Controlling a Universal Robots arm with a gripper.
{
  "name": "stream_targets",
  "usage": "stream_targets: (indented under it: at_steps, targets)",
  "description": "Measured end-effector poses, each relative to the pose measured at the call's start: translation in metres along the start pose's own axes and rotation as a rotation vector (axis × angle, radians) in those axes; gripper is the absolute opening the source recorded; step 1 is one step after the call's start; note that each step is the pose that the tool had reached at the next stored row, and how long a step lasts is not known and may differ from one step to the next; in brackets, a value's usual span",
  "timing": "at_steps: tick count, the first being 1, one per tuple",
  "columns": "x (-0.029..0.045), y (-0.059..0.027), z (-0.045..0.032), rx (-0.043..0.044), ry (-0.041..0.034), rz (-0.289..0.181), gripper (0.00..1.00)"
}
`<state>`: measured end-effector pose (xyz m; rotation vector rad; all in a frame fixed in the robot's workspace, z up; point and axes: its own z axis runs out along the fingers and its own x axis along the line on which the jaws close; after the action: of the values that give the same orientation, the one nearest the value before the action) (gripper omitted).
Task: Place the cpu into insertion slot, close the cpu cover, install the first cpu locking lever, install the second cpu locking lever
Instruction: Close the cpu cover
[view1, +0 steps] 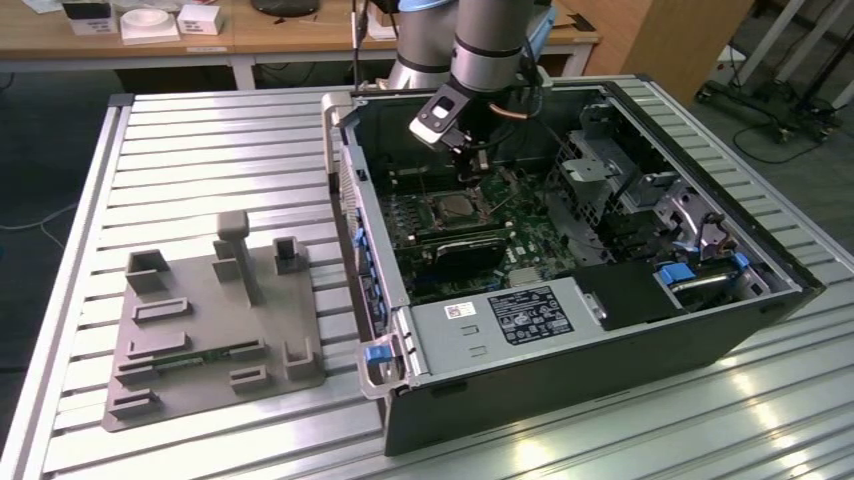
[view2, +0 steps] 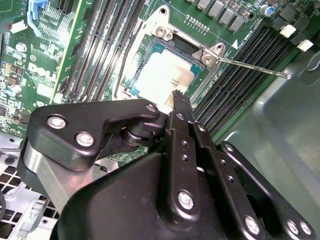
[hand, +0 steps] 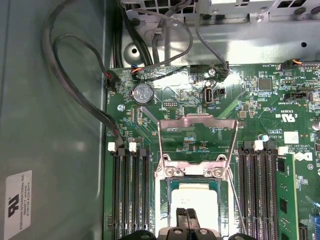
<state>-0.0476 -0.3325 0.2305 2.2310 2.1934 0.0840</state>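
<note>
Jaws are pressed narrow with nothing between them: in both wrist views the gripper's black fingers lie almost together, their tips just above the chip's near edge.

By the exterior view's clock, the open computer case lies on a slatted metal table, and the arm comes in from twelve o'clock, so the gripper hangs inside the case. A grey fixture plate with upright blocks lies at nine o'clock of the case, close beside it. Inside, the labelled power supply sits at six o'clock of the green motherboard.

The insertion slot lies between banks of long black memory slots, at six o'clock of the gripper in the exterior view.

The cpu cover is swung open off the slot; green board shows through its square window.

The cpu lies flat in the slot, its pale metal top facing up and uncovered.

A thin locking lever stands free, angled away from the slot over the memory slots.
</note>
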Motion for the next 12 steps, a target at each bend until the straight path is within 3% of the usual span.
stream_targets:
  at_steps: [7,12]
  targets:
    - [0.0002,0.0116,0.0007,0.0000,-0.0001,0.000,0.11]
    - [0.0003,0.0128,-0.0021,0.0000,0.0000,0.000,0.11]
